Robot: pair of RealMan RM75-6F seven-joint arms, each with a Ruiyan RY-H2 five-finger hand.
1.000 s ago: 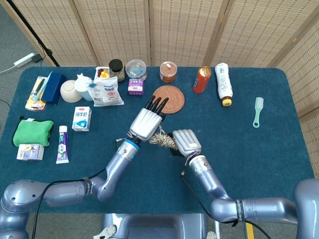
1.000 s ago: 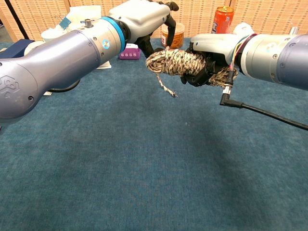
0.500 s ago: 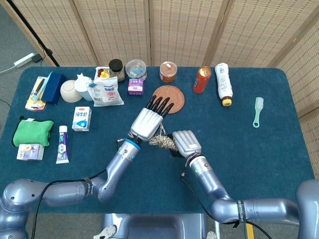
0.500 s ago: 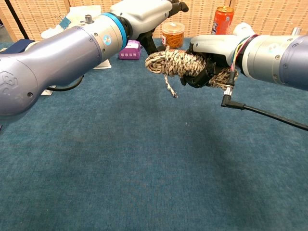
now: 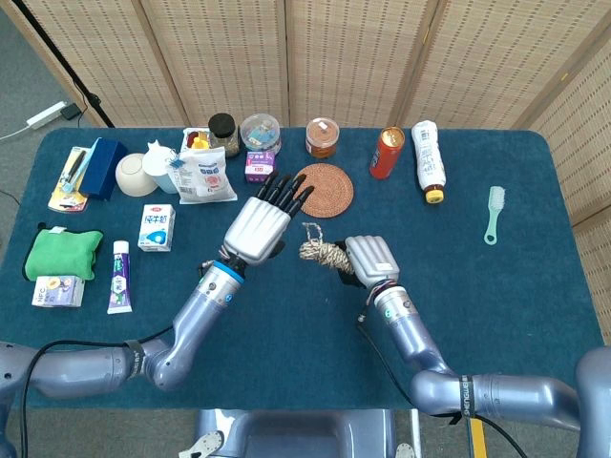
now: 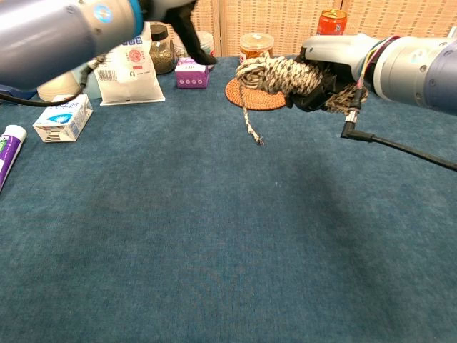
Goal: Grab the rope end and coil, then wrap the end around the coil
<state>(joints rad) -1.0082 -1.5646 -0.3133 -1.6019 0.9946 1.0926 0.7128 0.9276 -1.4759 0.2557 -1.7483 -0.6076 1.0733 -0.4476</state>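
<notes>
A speckled beige rope is wound into a coil (image 5: 325,253), and my right hand (image 5: 370,260) grips it above the table's middle. In the chest view the coil (image 6: 280,72) juts left out of the right hand (image 6: 335,63). The loose rope end (image 6: 250,127) hangs straight down from the coil's left side. My left hand (image 5: 256,225) hovers to the coil's left, empty and clear of the rope, with its dark fingers (image 5: 284,191) stretched out. The chest view catches the left forearm and the hand's dark fingers (image 6: 183,28) at the top edge.
A woven coaster (image 5: 323,189) lies just behind the hands. Along the back stand an orange can (image 5: 386,153), a white bottle (image 5: 428,160), several jars and a snack bag (image 5: 205,176). At the left are a milk carton (image 5: 157,227), toothpaste (image 5: 118,277) and a green cloth (image 5: 62,253). A brush (image 5: 493,214) lies far right.
My left hand has pulled off the coil and swung away to the left. The right hand has shifted slightly right and back, still holding the coil, whose end now dangles free.
</notes>
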